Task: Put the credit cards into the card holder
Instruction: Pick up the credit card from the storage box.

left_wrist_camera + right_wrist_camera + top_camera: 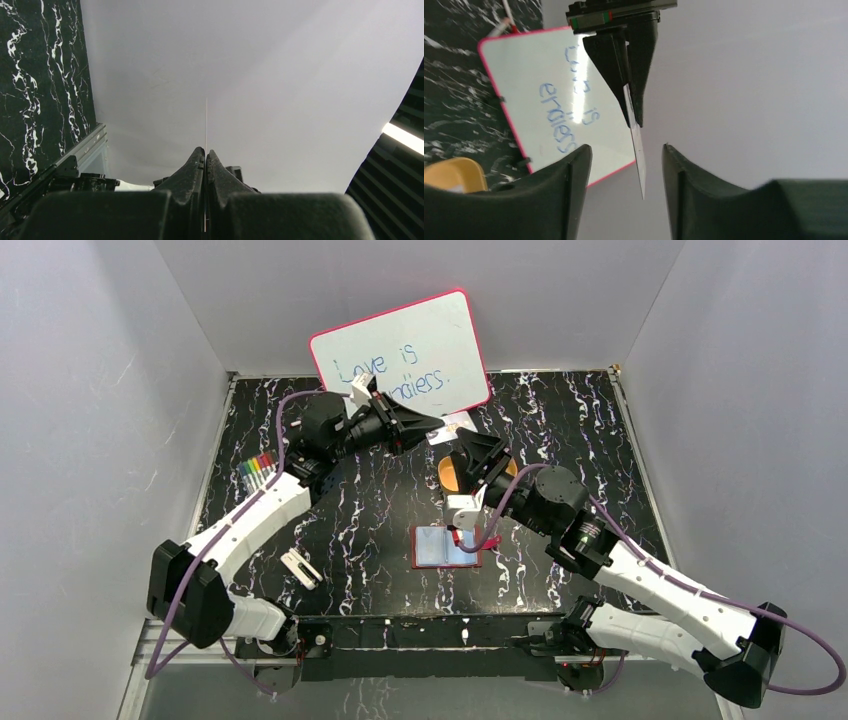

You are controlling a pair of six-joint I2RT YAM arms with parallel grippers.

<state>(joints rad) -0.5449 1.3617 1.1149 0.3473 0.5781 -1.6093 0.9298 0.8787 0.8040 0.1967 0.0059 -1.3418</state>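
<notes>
Our left gripper [205,152] is clamped shut on one card [206,125], which shows edge-on to its own camera. Our right gripper [625,148] has its jaws apart, one finger on each side of that card's free end, with a gap showing on both sides. The holder [445,547] lies open on the table [360,510], nearer our bases, pale pockets up. A whiteboard [400,352] leans behind both grippers. A yellow tray [447,476] sits partly hidden by our right wrist.
</notes>
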